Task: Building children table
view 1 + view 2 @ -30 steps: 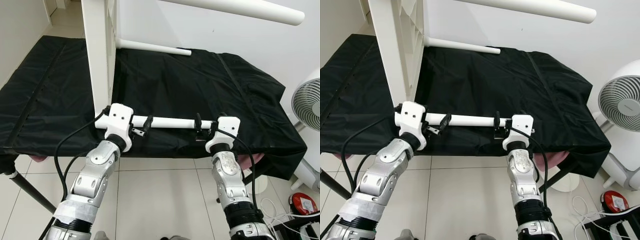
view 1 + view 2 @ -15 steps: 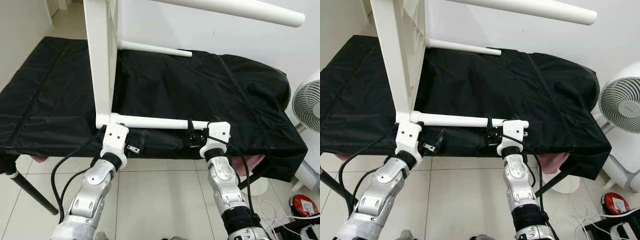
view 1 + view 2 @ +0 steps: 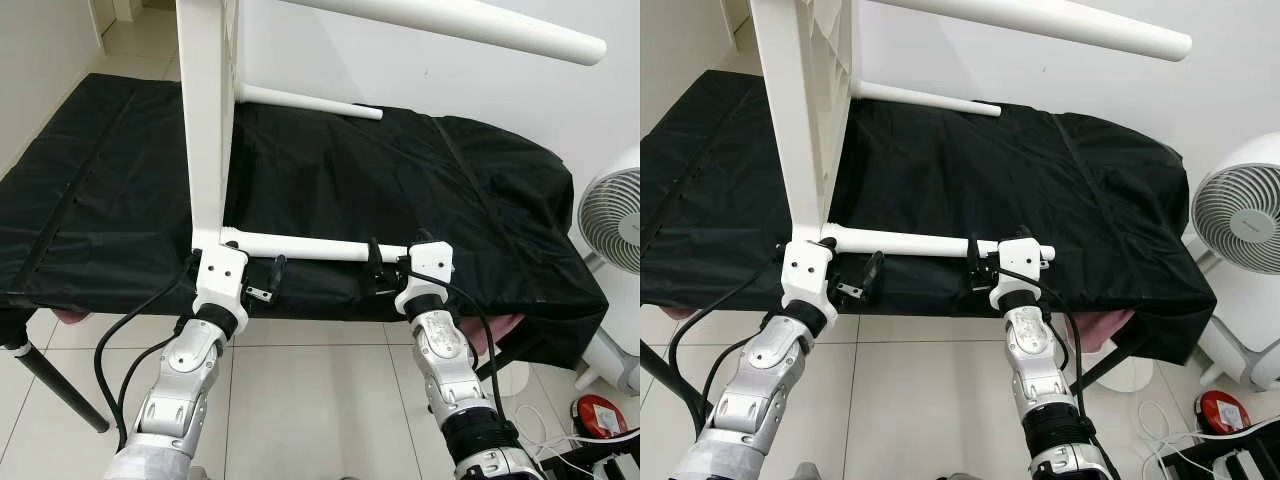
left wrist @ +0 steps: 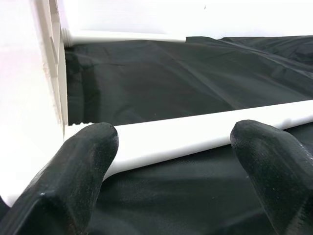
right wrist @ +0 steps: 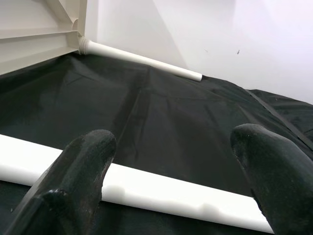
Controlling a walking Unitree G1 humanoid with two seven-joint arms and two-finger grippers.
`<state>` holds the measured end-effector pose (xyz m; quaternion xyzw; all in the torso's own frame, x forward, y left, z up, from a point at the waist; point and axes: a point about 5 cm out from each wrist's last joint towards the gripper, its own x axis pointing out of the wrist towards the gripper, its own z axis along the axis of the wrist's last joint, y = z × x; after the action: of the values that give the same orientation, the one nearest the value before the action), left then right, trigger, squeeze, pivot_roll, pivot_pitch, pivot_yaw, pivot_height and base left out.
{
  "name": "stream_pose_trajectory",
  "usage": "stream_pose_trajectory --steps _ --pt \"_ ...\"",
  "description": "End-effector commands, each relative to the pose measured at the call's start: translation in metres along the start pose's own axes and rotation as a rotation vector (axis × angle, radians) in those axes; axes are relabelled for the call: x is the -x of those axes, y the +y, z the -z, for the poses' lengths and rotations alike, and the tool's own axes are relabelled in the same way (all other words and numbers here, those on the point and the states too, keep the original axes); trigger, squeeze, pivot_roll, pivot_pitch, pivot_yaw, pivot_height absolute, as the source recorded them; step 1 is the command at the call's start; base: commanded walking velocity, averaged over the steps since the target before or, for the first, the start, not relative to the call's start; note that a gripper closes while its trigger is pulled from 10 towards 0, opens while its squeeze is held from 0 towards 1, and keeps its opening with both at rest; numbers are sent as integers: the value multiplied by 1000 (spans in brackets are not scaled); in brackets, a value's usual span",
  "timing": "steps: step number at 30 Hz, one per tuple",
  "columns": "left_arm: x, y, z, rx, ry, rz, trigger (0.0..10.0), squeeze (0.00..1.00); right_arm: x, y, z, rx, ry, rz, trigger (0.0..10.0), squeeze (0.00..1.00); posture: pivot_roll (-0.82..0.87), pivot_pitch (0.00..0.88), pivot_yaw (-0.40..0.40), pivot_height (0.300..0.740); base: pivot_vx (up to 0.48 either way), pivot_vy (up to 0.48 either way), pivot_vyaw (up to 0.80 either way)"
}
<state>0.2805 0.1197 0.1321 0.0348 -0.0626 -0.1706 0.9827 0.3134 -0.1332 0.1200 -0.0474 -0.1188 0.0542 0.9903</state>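
Wrist views, both end effectors [image 4: 173, 161] [image 5: 178, 169] spread wide, white leg [image 3: 310, 246] between fingers, ungripped

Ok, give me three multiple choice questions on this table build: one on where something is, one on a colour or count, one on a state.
1. Where is the fan?
A. On the robot's right, beside the bench
B. On the black cover
C. On the robot's left, by the wall

2. What colour is the cover under the table parts?
A. White
B. Black
C. Red

3. How do the jaws of the left gripper stand?
A. Shut tight on the near leg
B. Holding a screwdriver
C. Open, one on either side of the near leg

Answers:
1. A, the fan stands at the right edge of the head views, off the bench.
2. B, the cloth is black beneath the white table panel.
3. C, the left wrist view shows a wide gap between the jaws, with the near leg lying across it.
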Motion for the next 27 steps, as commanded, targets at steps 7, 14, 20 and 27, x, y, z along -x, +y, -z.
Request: stream_pose_trajectory --steps 7,14,20,27 --pt "0 -1 2 -17 -1 -92 10000 0 -1 0 1 8 -3 -9 10000 0 41 0 -132 740 0 0 0" --pt "1 0 4 -16 6 -97 10000 0 -1 1 2 6 -1 -12 10000 0 41 0 -131 740 0 -206 0" --pt "1 1 4 -22 7 -98 10000 0 -1 1 2 6 0 -11 10000 0 42 0 -131 740 0 -251 0" --pt "1 1 4 -25 6 -100 10000 0 -1 2 2 4 1 -12 10000 0 45 0 -130 740 0 -259 0"
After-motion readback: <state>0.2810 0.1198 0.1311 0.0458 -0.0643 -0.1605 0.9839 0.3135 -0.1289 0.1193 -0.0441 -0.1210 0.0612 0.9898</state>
